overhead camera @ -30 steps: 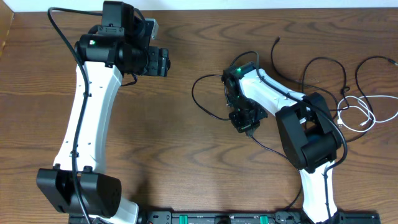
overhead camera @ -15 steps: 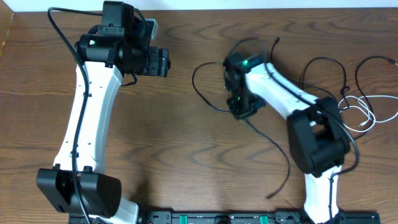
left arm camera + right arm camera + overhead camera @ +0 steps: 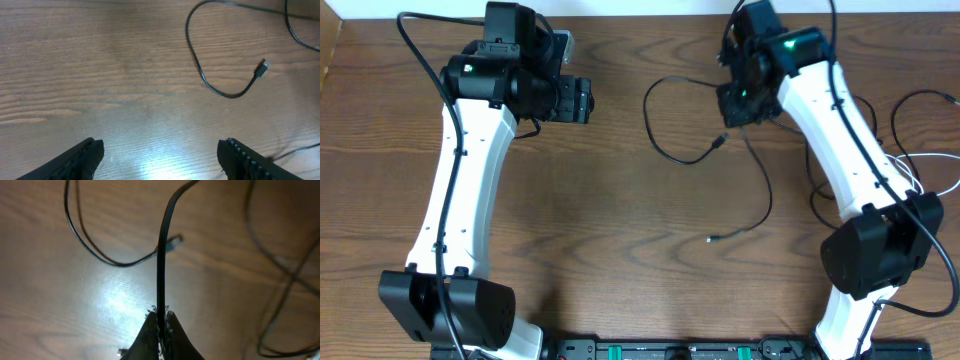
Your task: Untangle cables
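Low in its wrist view, mostly cropped, the right claw (image 3: 160, 317) pinches a black cable (image 3: 162, 255); the left claw (image 3: 160, 149) stands spread.

Brown wood-grain counter (image 3: 620, 250) under bright light.
Glare pools on the boards; a pale strip (image 3: 620, 6) lines the far edge, a black rail (image 3: 650, 350) the near.

Table (image 3: 100, 75): brown wood grain fills the frame, with a bright glare patch at lower centre.
Black cable (image 3: 192, 55): enters at upper centre, curves down, loops back up right of centre.
Plug (image 3: 262, 67): small end of that cable, lying on the wood.
Second cable (image 3: 295, 37): thin dark cord crossing the upper right corner.
Left gripper (image 3: 160, 147): two dark fingertips at the bottom edge, wide apart, nothing between them.
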`<state>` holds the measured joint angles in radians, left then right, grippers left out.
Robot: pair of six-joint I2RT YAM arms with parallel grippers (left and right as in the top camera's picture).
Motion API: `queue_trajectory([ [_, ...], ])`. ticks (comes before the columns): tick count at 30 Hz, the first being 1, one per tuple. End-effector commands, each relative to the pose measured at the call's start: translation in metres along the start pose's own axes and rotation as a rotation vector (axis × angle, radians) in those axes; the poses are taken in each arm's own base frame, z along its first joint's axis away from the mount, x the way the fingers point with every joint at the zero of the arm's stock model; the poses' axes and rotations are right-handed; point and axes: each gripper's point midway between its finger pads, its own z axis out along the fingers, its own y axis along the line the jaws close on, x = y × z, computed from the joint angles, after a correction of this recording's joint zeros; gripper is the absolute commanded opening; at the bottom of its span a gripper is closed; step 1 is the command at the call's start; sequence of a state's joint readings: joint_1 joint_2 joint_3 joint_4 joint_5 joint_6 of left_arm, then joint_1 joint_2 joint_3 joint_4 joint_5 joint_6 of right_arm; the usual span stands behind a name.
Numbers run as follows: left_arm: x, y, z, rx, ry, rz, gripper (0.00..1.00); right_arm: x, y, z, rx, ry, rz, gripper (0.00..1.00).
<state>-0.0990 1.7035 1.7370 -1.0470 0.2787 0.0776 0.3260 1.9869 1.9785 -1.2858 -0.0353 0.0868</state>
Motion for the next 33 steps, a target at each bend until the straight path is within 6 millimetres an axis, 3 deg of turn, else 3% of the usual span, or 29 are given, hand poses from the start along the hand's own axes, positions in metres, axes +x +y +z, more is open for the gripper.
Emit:
queue_trajectory([
  [1,-0.004,-0.001,-0.013,-0.005,-0.032,0.003,0.78,-0.024,-0.014,-0.034,0.052,-0.110,0.000,0.01],
  [10,-0.004,-0.001,-0.013,-0.005,-0.032,0.003,0.79,-0.063,-0.040,-0.116,0.146,-0.334,0.029,0.01],
  [17,-0.004,-0.001,-0.013,-0.005,-0.033,0.004,0.79,-0.057,-0.093,-0.156,0.358,-0.383,0.131,0.01],
  [24,-0.006,-0.001,-0.013,-0.006,-0.040,0.009,0.78,-0.024,-0.152,-0.168,0.522,-0.306,0.304,0.01],
  [33,-0.007,-0.001,-0.012,-0.006,-0.043,0.011,0.79,0.047,-0.232,-0.179,0.630,-0.152,0.599,0.01],
])
